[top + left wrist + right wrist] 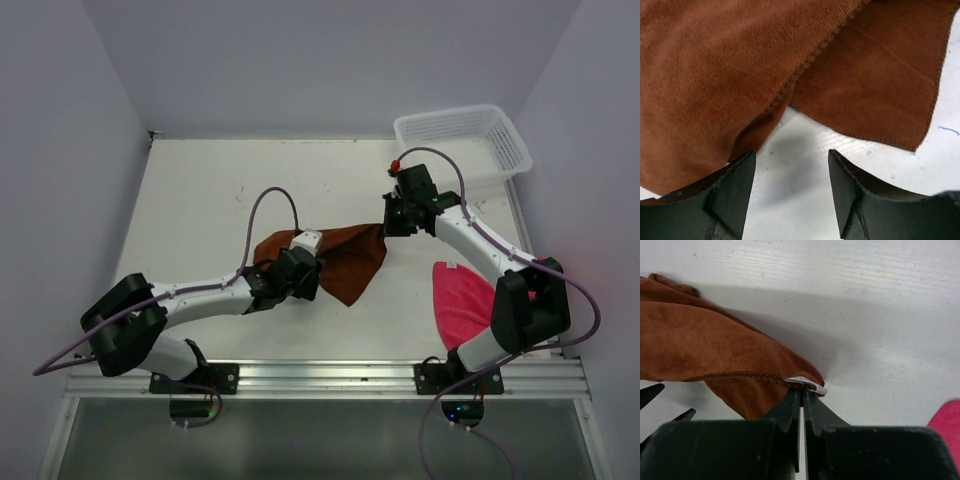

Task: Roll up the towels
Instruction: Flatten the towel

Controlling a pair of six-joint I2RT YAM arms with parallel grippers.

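The right gripper (pixel 802 392) has its two fingers pressed together on a corner of the long rust-brown terry cloth towel (pixel 350 262). It pinches the hem right where a small white label (pixel 807 384) is sewn in. The corner seems to be held slightly off the white worktop (pixel 200 200), since a shadow lies beneath it. This grip probably serves to draw the cloth out toward the right, so that it can be flattened before any rolling starts. The left gripper (pixel 791 155) sits at the towel's opposite side with its fingers spread. Only bare worktop shows between them, and a folded edge of the towel lies just beside the left-hand finger. It looks placed to take that edge, but it holds nothing. The towel itself lies near the middle of the worktop, creased and doubled over on itself, not yet rolled. The bright pink terry cloth towel (pixel 462 300) lies flat and untouched near the right arm's base, well apart from the white plastic mesh basket (pixel 455 112) at the far right corner.
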